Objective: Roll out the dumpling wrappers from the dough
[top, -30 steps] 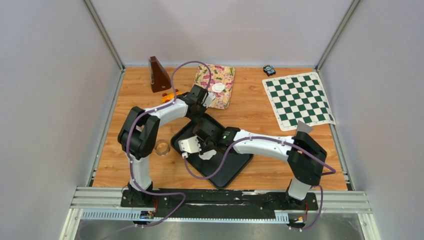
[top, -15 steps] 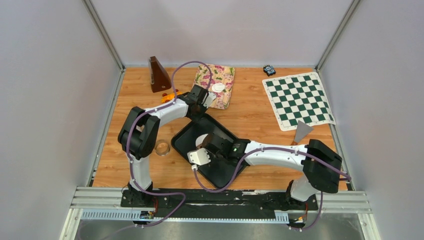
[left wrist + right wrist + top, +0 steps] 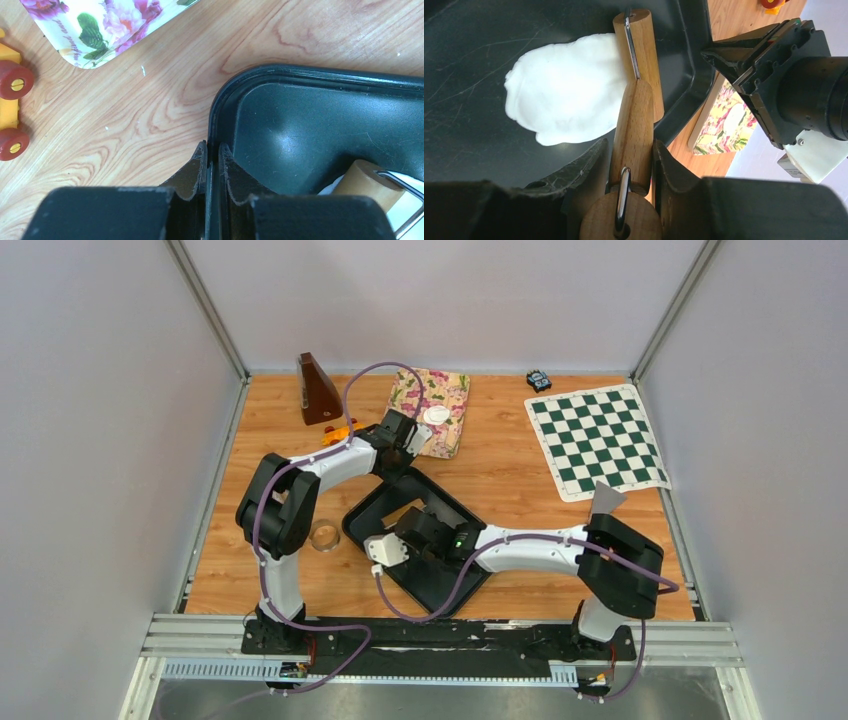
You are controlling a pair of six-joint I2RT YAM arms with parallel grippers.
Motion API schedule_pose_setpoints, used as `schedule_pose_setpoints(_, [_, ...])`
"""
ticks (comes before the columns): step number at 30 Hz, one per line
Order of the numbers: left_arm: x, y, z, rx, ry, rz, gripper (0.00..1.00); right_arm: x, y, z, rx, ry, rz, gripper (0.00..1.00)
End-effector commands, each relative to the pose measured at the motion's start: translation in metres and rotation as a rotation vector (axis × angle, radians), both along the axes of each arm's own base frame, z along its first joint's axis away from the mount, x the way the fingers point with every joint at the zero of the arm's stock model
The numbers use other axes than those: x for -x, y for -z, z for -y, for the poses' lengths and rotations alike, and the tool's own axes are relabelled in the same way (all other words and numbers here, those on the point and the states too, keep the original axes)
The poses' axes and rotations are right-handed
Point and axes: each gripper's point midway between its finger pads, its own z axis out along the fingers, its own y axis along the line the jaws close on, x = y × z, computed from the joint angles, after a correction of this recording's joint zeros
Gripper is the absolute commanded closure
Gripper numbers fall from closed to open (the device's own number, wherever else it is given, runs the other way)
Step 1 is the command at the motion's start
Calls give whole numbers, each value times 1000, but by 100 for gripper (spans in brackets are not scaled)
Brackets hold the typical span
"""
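A warm orange-brown wood-grain table top [image 3: 520, 470] fills a booth of plain pale grey walls [image 3: 100, 440] joined by aluminium corner posts. A ribbed aluminium rail [image 3: 450, 635] runs along the near edge, where both arms are bolted. Near the middle lies a glossy black rectangular tray [image 3: 385, 502] with rounded corners and a raised lip, turned at an angle to the table edges, its floor finely scratched. The left gripper [image 3: 211, 155] has its jaws pressed together on the tray's rim by the far corner, the lip sandwiched between them. The right gripper [image 3: 630, 145] pinches the pale wooden handle of a rolling pin [image 3: 644, 55]. The pin's short wooden cylinder, carried on a wire yoke, lies at the edge of a soft, irregular white dough lump [image 3: 569, 90] flattened on the tray floor. The dumpling wrappers [image 3: 436, 415], small round white discs, sit on a pink-and-green flowered rectangular tray [image 3: 445, 388] just beyond the black tray, close to the left wrist. A clear ring cutter [image 3: 323, 535] stands just beside the black tray's left corner. A dark brown pyramid-shaped metronome [image 3: 318, 390] and a yellow toy car with red wheels [image 3: 12, 100] sit at far left. A green-and-white chequered mat [image 3: 597, 438] lies far right, with a small black-and-blue object [image 3: 539, 379] by its far edge and a grey flat scraper blade [image 3: 606, 498] near the right elbow. A broad stretch of bare wood separates the black tray from the mat.
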Motion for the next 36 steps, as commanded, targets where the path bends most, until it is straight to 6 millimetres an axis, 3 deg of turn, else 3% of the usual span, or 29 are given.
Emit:
schedule_pose_setpoints(1, [-4,-27,14,63,1,39,100,74,61,49,213,-127,-304,100])
schedule_pose_setpoints(7, [-4,-24,14,59,-1,33,100,119,71,81,294,-167,-461,100])
schedule_pose_setpoints(14, [-5,-25,11,49,-3,39,100,147,74,109,379,-186,-564,100])
schedule_pose_setpoints(28, [-5,-26,11,47,-3,43,100,188,67,140,509,-209,-722,100])
schedule_pose_setpoints(36, [-5,-27,12,50,-2,45,100,195,60,154,529,-180,-755,100])
